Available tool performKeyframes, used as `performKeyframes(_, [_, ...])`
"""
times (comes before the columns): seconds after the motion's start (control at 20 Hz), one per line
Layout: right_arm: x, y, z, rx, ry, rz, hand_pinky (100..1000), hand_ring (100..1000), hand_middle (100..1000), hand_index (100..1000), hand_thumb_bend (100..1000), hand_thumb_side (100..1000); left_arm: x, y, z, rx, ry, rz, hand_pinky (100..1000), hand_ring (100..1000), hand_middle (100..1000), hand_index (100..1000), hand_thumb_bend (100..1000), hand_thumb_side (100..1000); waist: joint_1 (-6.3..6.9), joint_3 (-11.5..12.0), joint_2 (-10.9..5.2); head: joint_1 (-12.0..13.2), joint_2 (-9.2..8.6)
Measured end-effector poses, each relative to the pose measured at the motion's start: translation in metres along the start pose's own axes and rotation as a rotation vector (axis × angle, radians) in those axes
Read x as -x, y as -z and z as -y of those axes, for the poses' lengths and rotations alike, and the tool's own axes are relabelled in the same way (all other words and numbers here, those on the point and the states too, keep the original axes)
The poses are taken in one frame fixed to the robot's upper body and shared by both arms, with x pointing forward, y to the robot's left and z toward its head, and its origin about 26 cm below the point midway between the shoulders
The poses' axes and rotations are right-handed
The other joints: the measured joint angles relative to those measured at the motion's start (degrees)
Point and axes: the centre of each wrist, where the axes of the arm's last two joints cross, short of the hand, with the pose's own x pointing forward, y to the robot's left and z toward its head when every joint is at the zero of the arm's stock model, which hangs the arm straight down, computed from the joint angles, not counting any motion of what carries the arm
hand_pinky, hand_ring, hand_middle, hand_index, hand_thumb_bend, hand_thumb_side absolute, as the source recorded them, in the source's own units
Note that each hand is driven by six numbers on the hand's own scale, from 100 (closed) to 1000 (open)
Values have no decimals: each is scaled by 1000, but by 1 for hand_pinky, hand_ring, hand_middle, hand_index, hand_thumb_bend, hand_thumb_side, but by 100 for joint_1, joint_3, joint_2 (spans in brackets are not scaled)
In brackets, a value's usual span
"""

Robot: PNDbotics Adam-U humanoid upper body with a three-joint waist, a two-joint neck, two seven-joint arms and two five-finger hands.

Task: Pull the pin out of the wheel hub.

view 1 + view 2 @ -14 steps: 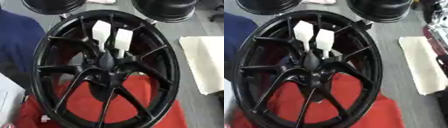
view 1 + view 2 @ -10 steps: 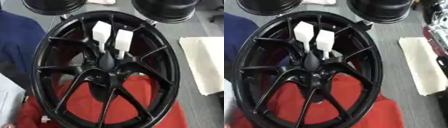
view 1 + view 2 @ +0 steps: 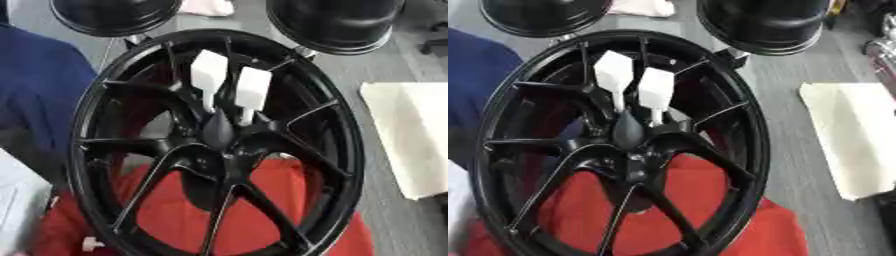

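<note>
Honestly, little has changed: in the left eye view the wheel hub [image 3: 219, 145] sits where it sat a moment ago, over the red cloth [image 3: 184, 215], with both white-headed pins [image 3: 208, 76] seated near its centre. So no pull has begun. Neither of my hands appears, so I cannot tell their state.

Right eye view: same standing, second pin [image 3: 655, 90] beside the first. Pin shafts show below the white heads, and the rim's lower edge is cut off.
</note>
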Motion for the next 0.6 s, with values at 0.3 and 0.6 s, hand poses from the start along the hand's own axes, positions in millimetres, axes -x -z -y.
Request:
performKeyframes(0.3, [-19,11,7,-276,-161,122,815,803,741,769,100,433,7,-8,-4,-24,2,-30,810,778,737,750,205,725,33,-74,-56,-5,269])
performKeyframes(0.6, [-36,21,5,-543,-304,215,832,813,750,783,100,424,13,-16,-7,-46,12,-51,811,778,738,749,205,725,60,-167,-125,-12,342])
